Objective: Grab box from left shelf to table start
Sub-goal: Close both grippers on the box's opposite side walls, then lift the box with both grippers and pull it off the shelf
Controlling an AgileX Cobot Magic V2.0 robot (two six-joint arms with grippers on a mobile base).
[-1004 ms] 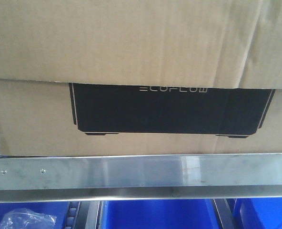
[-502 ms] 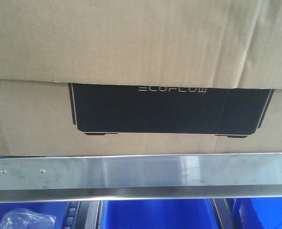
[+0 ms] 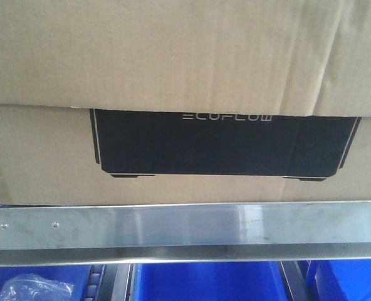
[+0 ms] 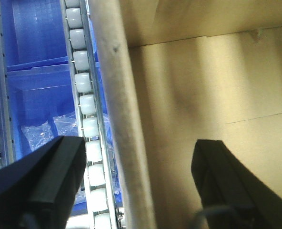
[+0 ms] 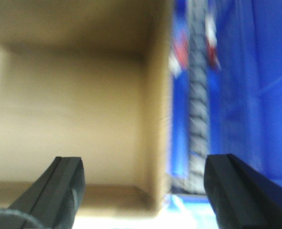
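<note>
- The large brown corrugated cardboard box [image 3: 41, 157], printed with a black rectangle and pale "ECOFLOW" lettering, sits on the left shelf, just behind its wide brushed silvery steel front rail [image 3: 185, 226].
- A broad cardboard panel overlaps the top of the print and cuts off the upper part of the letters.
- Bright blue plastic bins [image 3: 204, 282] sit below the rail, one holding crumpled clear plastic [image 3: 22, 290].
- The left gripper [image 4: 138, 148] has its jaws spread wide across the box's side edge. One finger is over the cardboard face, the other over a track of white rollers [image 4: 86, 114].
- The right gripper [image 5: 146, 162] has its jaws spread wide around the opposite corner of the box, in a blurred view.
- Contact with the cardboard cannot be told at either gripper.
</note>
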